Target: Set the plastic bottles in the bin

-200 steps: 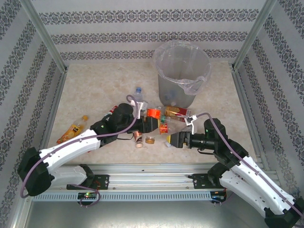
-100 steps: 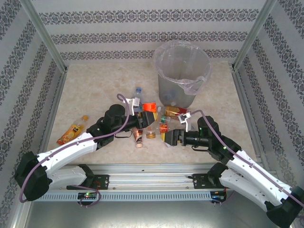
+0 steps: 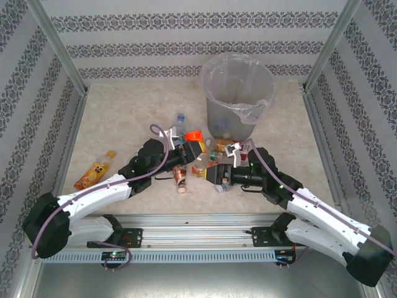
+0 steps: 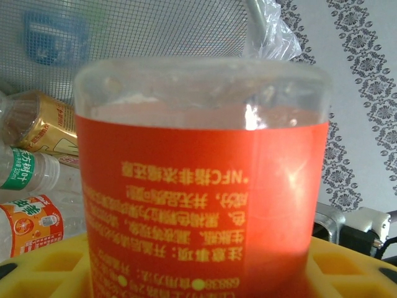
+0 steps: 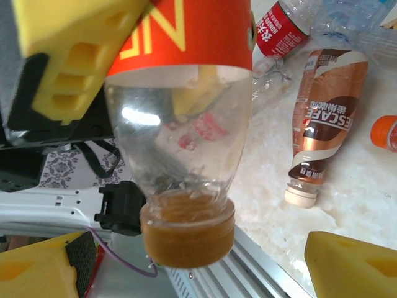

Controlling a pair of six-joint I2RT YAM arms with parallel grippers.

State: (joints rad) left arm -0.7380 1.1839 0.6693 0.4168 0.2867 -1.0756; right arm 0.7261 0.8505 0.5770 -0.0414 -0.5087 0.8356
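A pale, marbled beige surface is lying across the middle of the overhead view, and its glossy cream top is also catching the light in the right wrist view. Walls papered in grey and white ornamental bands are closing it in at the back and on both sides. Two silver metal posts are slanting up from the far corners, one on the left and one on the right. A ribbed metal rail is running along the near edge, and a flat grey panel is lying below it.
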